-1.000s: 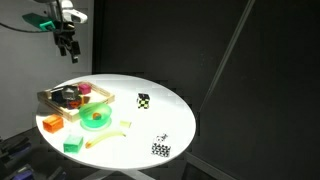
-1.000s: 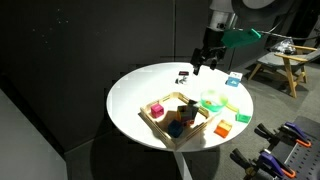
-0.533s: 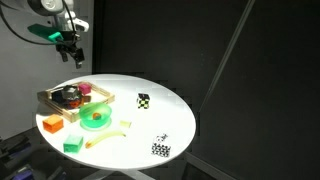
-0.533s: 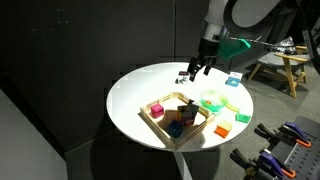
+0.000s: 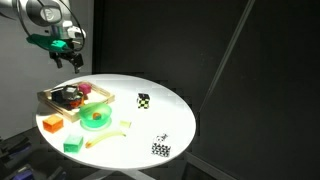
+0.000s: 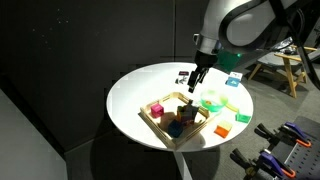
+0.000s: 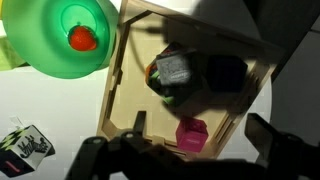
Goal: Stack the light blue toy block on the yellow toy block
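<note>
White rounded arm (image 6: 245, 25), black claw (image 6: 195, 84)

A lab or test studio: black walls (image 5: 250, 60) enclose a round white desk (image 6: 130, 95) bearing checker-patterned marker cubes (image 5: 143, 99), a wooden chair (image 6: 280, 65) behind
</note>
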Robot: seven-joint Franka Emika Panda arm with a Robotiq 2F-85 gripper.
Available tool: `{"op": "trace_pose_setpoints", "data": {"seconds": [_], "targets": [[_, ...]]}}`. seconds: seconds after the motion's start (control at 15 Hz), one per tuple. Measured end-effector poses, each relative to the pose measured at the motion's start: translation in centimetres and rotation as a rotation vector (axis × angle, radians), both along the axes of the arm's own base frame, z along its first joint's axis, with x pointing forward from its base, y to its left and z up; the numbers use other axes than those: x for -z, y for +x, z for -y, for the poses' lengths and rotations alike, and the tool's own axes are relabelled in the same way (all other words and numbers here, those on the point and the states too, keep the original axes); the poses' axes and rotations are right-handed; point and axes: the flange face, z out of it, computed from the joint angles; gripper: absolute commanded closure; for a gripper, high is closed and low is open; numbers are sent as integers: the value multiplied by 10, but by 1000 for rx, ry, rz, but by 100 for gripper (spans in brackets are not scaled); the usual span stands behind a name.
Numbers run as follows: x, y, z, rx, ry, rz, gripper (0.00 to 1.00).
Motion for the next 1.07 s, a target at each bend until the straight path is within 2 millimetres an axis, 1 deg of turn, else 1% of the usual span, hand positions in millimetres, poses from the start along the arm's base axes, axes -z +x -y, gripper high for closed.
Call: {"op": "trace_pose_setpoints", "data": {"seconds": [0.2, 0.33, 1.07], "targets": [[11, -2, -2, -82, -14, -14, 0], [16, -3, -2, -101, -19, -24, 0], [19, -3, -2, -103, -20, -28, 0]]}}
